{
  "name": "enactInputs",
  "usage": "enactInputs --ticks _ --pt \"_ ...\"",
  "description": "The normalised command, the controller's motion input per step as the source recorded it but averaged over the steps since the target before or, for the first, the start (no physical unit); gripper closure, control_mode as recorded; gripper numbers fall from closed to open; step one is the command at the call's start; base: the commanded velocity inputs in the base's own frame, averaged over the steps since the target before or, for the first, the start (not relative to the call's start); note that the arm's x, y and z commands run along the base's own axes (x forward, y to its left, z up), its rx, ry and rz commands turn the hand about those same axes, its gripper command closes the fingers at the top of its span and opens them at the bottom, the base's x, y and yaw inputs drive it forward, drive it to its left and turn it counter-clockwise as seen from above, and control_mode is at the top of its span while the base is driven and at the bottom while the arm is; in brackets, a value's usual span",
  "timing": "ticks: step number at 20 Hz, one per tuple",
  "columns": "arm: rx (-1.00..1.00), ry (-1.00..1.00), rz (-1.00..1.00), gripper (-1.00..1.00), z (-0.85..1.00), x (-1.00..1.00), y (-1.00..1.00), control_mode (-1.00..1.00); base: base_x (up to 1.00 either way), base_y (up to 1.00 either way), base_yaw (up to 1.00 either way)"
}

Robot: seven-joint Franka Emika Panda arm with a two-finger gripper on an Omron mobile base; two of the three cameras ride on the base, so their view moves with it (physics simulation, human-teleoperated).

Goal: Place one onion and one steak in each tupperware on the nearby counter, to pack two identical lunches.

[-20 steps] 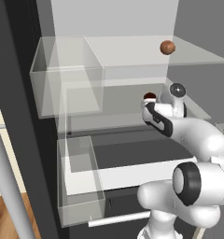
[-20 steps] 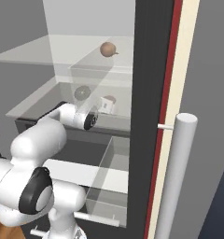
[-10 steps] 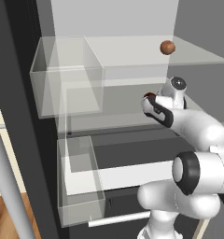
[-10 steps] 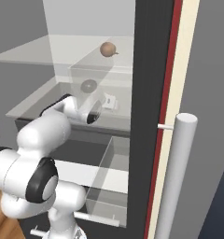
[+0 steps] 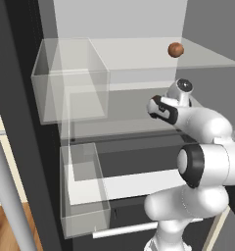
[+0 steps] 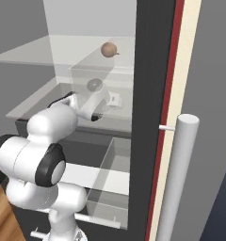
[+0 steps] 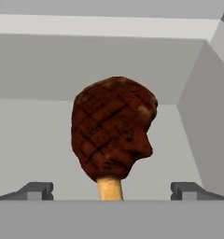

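Note:
A dark reddish-brown steak (image 7: 113, 130) with a pale bone stub lies on the grey middle shelf of an open fridge, close in front of the hand. My gripper (image 7: 111, 191) is open, its fingertips (image 7: 39, 190) wide apart on either side of the stub and touching nothing. In the left base view the gripper (image 5: 156, 105) reaches over that shelf and covers most of the steak (image 5: 153, 99). An orange-brown onion (image 5: 176, 49) (image 6: 108, 49) rests on the glass shelf above. The tupperware and the counter are out of view.
A clear bin (image 5: 70, 81) hangs at the upper left of the fridge, and a clear drawer (image 5: 84, 191) stands pulled out below. The fridge side wall (image 7: 212, 121) is close on the hand's right. The door edge with its grey handle (image 6: 177, 179) is on the right.
The hand has pushed further in over the middle shelf towards the steak, which it now mostly covers in the left base view. The jaws stayed open.

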Motion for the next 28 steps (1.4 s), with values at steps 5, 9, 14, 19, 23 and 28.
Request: enactInputs --ticks 5,9,14,19,23,28 --pt "-0.03 0.0 0.02 -1.0 -0.21 0.37 0.0 -1.0 0.0 0.0 0.0" --pt "-0.02 0.0 0.0 -1.0 -0.26 0.22 0.0 -1.0 0.0 0.0 0.0" --pt "-0.03 0.0 0.0 1.0 -0.27 0.16 0.02 -1.0 0.0 0.0 0.0" --pt "-0.02 0.0 0.0 1.0 -0.1 0.02 0.02 -1.0 0.0 0.0 0.0" --pt "0.0 0.0 0.0 1.0 0.0 0.0 0.0 -1.0 0.0 0.0 0.0" --pt "0.0 0.0 0.0 1.0 -0.03 -0.33 0.0 -1.0 0.0 0.0 0.0"
